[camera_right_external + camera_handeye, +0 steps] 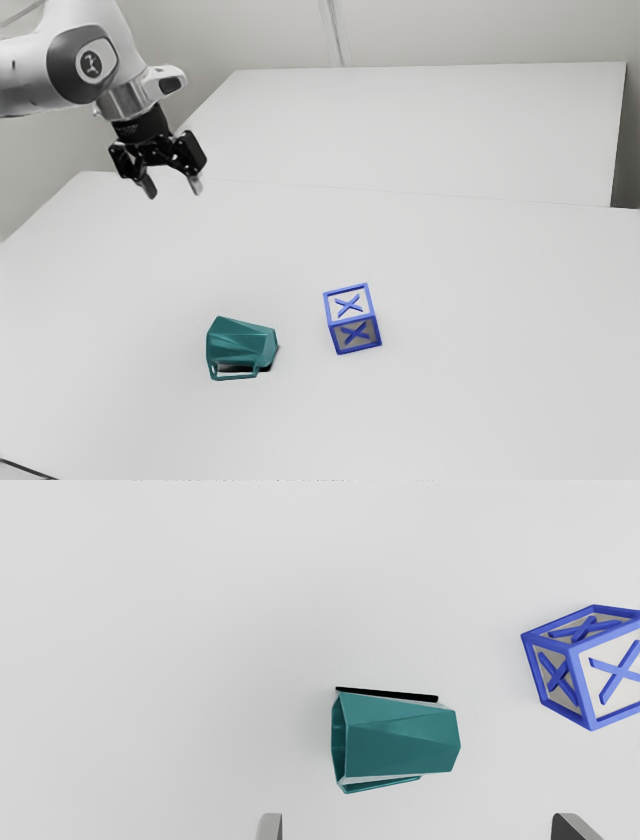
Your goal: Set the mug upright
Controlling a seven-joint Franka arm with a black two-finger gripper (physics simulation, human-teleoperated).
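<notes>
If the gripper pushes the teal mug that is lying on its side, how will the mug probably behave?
The mug will probably slide or rock more than roll: its sides are flat facets and its handle sticks out. It looks stiff, judging by the crisp edges. The open mouth shows a hollow inside, so it may be light for its size.

The faceted teal mug (240,343) lies on its side on the white table (450,400)
</notes>
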